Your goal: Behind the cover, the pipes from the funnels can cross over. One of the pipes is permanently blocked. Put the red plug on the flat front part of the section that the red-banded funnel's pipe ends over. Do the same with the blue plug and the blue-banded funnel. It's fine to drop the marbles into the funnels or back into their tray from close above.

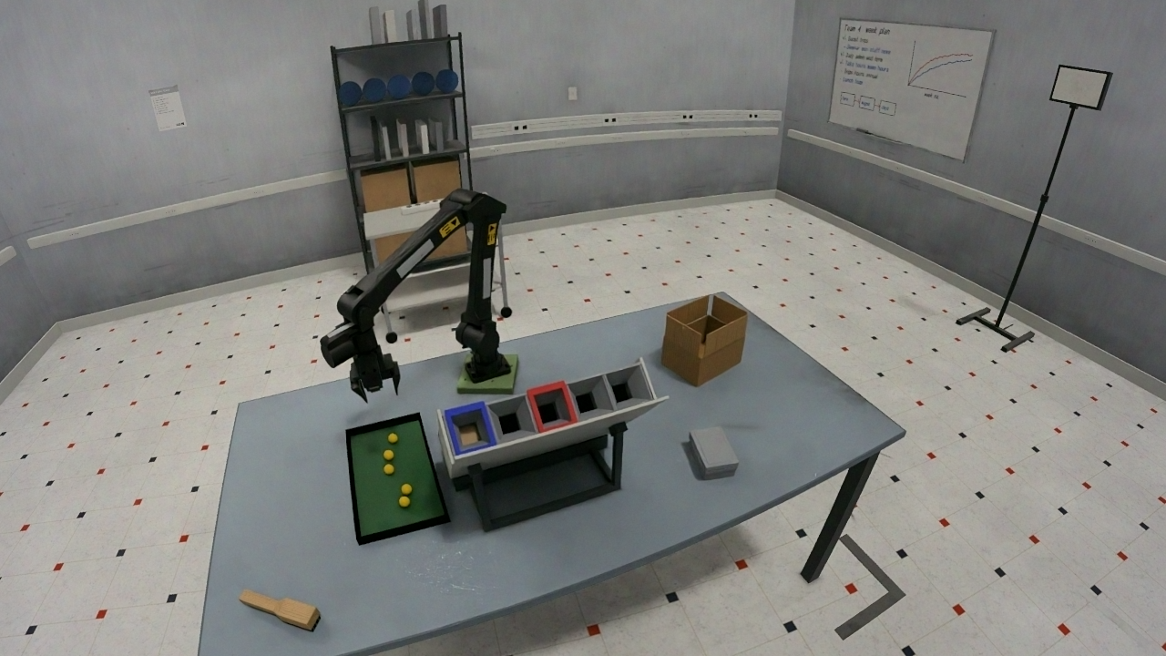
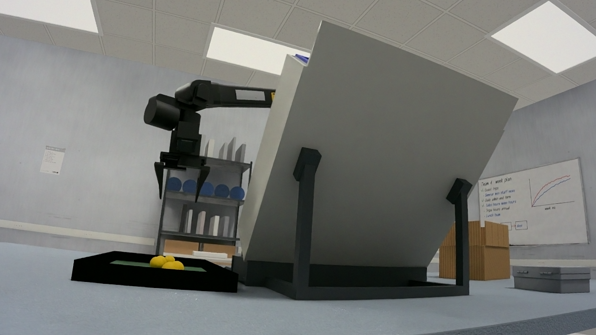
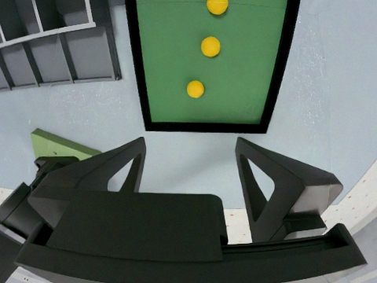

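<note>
My gripper (image 1: 374, 390) is open and empty, hanging above the table just behind the far end of the green marble tray (image 1: 396, 476). It also shows in the exterior view (image 2: 181, 183) and the wrist view (image 3: 190, 165). Several yellow marbles (image 1: 392, 453) lie in the tray; the nearest one (image 3: 195, 89) is ahead of my fingers. The white funnel rack (image 1: 547, 412) stands to the right of the tray, with a blue-banded funnel (image 1: 469, 425) at its left end and a red-banded funnel (image 1: 551, 405) in the middle. The sections below show at the wrist view's top left (image 3: 51, 55). No plugs are in view.
A cardboard box (image 1: 703, 338) stands at the back right, a grey block (image 1: 712, 452) right of the rack, and a wooden piece (image 1: 280, 609) near the front left edge. The arm's green base (image 1: 487, 374) sits behind the rack. The rack's white cover (image 2: 366, 158) hides the pipes.
</note>
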Controlling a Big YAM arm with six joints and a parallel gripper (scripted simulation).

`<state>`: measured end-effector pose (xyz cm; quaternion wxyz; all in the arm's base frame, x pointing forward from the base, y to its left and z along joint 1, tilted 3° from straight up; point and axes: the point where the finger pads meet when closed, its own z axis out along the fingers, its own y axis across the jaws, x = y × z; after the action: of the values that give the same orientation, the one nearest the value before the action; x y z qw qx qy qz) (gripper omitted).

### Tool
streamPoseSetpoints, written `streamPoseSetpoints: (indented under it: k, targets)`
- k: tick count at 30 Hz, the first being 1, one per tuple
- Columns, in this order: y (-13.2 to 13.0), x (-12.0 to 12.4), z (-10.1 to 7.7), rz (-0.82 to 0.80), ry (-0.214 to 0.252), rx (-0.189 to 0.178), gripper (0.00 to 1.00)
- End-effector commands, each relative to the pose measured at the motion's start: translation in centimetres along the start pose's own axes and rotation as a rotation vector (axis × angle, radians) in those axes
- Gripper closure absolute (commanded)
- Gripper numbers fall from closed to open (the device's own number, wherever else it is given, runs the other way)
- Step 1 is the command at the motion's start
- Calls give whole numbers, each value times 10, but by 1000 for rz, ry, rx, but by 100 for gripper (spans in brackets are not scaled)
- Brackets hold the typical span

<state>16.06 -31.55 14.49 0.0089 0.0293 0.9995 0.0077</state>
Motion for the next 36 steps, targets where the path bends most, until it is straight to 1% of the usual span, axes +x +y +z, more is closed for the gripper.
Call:
streamPoseSetpoints:
  k: [1,5,20,36]
  targets:
    - [-22,-11,-21,-5,-33,48,20]
    - [-23,-11,-21,-5,-33,48,20]
    - [-11,-7,108,-4,-32,49,20]
    - [-12,-7,108,-5,-33,49,20]
